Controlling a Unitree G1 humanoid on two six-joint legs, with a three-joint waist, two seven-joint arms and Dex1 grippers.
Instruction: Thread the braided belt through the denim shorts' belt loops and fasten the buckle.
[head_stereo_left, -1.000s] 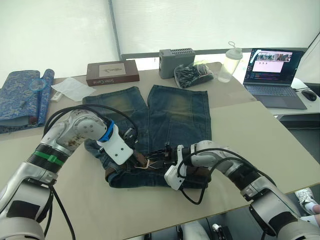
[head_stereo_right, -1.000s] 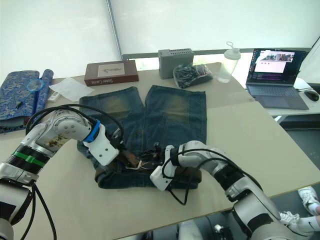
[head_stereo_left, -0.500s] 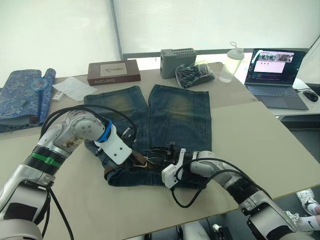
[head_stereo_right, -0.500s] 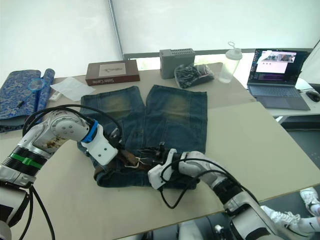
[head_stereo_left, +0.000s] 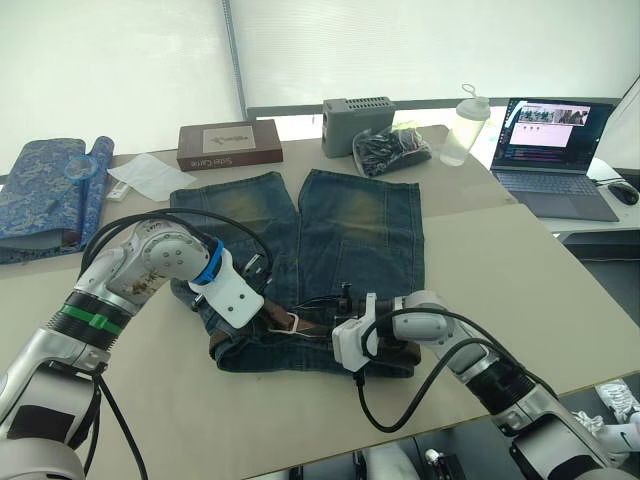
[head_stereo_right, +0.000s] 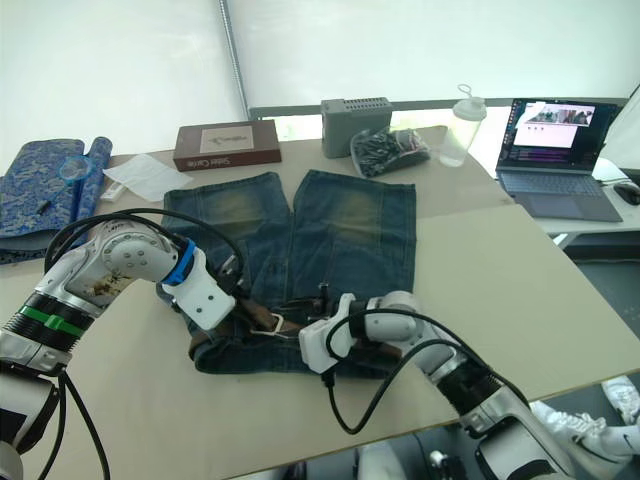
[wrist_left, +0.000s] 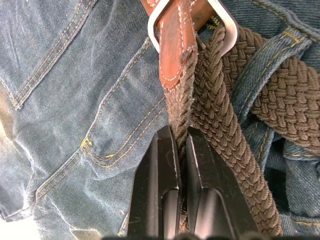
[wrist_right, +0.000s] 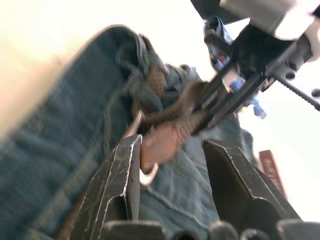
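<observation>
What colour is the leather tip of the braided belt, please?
Reddish brown leather tip with pale stitching, clearest in the left wrist view.

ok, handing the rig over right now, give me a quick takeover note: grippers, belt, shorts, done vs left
Left gripper: shut on the braided belt, just below its leather tip, beside the buckle.
Right gripper: open, fingers either side of the leather tip and buckle, not gripping.
Denim shorts: flat on the table, waistband nearest the robot; belt lies along the waistband, passing under at least one of the belt loops.
Done: belt at least partly threaded.
Left: fasten the buckle; the prong cannot be made out.
</observation>
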